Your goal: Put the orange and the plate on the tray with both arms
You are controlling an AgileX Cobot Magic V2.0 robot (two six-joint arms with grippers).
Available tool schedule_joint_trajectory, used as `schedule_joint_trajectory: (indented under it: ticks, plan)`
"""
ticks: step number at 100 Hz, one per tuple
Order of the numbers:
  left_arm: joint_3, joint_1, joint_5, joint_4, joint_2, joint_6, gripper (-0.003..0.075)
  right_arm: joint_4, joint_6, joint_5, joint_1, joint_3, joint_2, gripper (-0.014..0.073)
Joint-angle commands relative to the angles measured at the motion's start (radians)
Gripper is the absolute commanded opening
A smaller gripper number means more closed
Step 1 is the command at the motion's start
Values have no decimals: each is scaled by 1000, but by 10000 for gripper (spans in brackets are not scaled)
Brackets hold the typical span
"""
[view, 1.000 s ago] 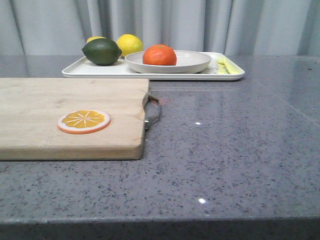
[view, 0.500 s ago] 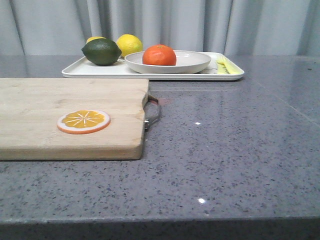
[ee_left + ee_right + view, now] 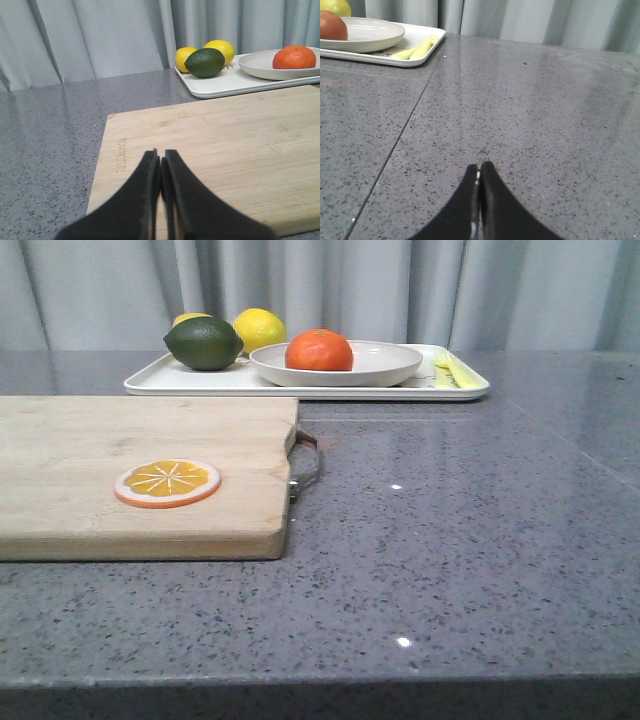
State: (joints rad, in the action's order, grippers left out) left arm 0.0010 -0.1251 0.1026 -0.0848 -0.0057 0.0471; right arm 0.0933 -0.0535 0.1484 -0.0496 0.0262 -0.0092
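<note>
The orange (image 3: pixel 319 350) lies in the off-white plate (image 3: pixel 385 364), and the plate stands on the white tray (image 3: pixel 300 387) at the back of the table. All three also show in the left wrist view: orange (image 3: pixel 294 57), plate (image 3: pixel 260 67), tray (image 3: pixel 225 87). The right wrist view shows the orange (image 3: pixel 332 26), the plate (image 3: pixel 370 35) and a tray corner (image 3: pixel 420 59). My left gripper (image 3: pixel 161 156) is shut and empty above the cutting board. My right gripper (image 3: pixel 479 168) is shut and empty above bare counter. Neither gripper shows in the front view.
A wooden cutting board (image 3: pixel 120 440) with a metal handle (image 3: pixel 305 465) lies front left, an orange slice disc (image 3: pixel 167 482) on it. A dark green fruit (image 3: pixel 204 343), two lemons (image 3: pixel 259 328) and pale yellow strips (image 3: pixel 455 371) lie on the tray. Curtains hang behind.
</note>
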Motion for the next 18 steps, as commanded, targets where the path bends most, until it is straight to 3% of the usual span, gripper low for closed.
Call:
schedule_joint_trajectory:
  ticks: [1,18]
  plan:
    - [8,2,-83,1,-32,8,-20,8,-3,-88,0,-20,-14,-102]
    - [8,2,-83,1,-32,8,-20,8,-3,-88,0,-20,-14,-102]
